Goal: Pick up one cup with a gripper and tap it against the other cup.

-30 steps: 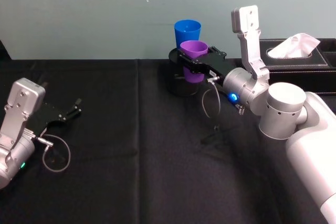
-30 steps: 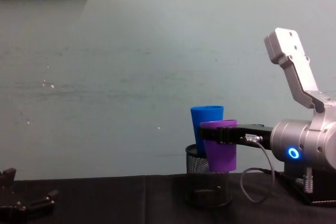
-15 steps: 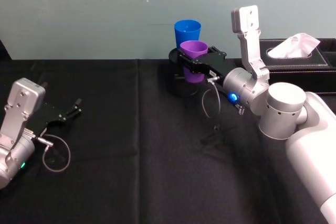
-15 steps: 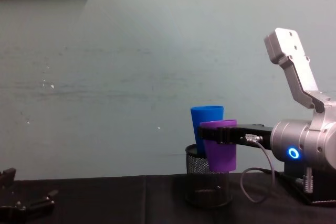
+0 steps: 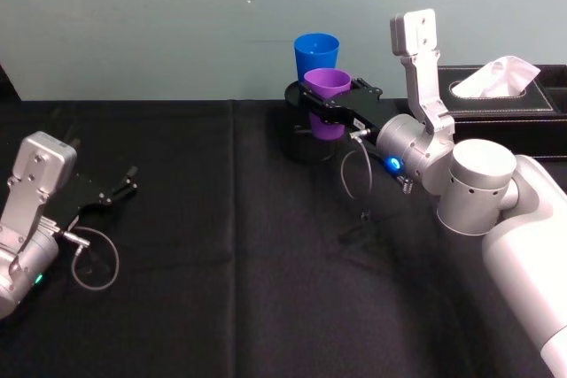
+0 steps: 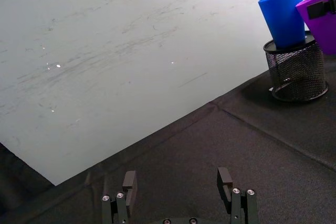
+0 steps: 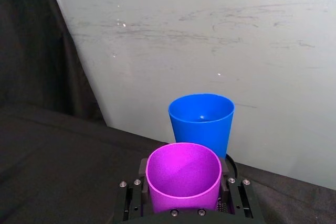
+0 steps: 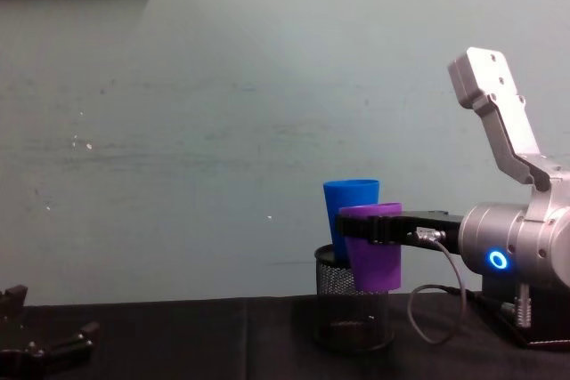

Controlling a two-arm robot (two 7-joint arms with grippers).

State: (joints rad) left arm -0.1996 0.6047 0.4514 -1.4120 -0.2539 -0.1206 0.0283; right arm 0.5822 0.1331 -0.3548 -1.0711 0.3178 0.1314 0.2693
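Observation:
My right gripper [image 5: 326, 105] is shut on the purple cup [image 5: 328, 95], holding it upright in the air at the back of the table. The blue cup [image 5: 316, 50] stands just behind it, on top of a black mesh cylinder [image 5: 304, 139]. In the right wrist view the purple cup [image 7: 183, 177] sits between the black fingers [image 7: 129, 201], with the blue cup [image 7: 201, 120] right beyond it; whether they touch I cannot tell. From the chest view the purple cup [image 8: 374, 251] overlaps the blue cup [image 8: 349, 202]. My left gripper [image 5: 120, 189] rests open at the table's left side.
A black tissue box [image 5: 505, 95] with a white tissue stands at the back right. The table is covered with a black cloth [image 5: 230, 263]. A pale green wall [image 5: 177, 15] rises close behind the cups.
The purple cup and right gripper have held still. The left arm has not moved.

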